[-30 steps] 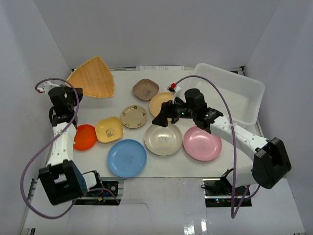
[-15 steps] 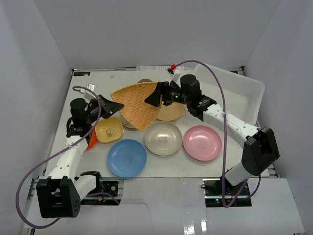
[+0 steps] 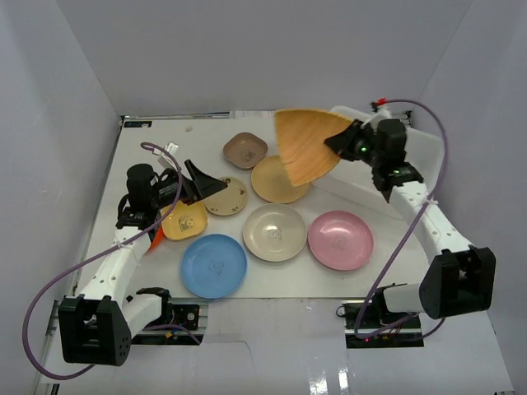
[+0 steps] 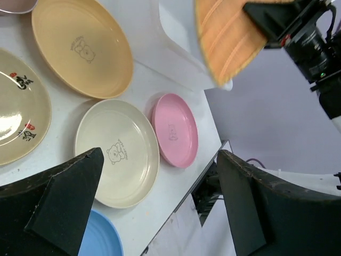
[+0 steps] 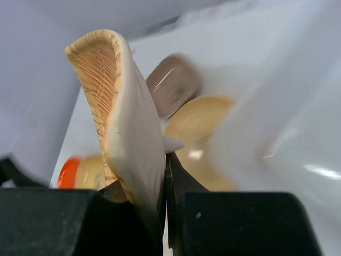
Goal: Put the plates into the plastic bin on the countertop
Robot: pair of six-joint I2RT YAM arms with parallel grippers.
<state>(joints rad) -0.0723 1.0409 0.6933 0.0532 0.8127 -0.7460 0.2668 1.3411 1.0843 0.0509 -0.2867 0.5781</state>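
Observation:
My right gripper is shut on the edge of a woven tan triangular plate, held tilted in the air at the left rim of the plastic bin. In the right wrist view the woven plate stands on edge between the right gripper jaws. My left gripper hangs open and empty above the beige plate and yellow square plate. On the countertop lie brown, yellow-orange, cream, pink and blue plates.
An orange plate lies mostly hidden under the left arm. White walls enclose the countertop. Past the open left gripper, the left wrist view shows the cream plate, pink plate and the table's front edge.
The woven plate passed from my left gripper to my right one. The right arm swung it right to the bin; the left gripper opened and stayed about where it was.

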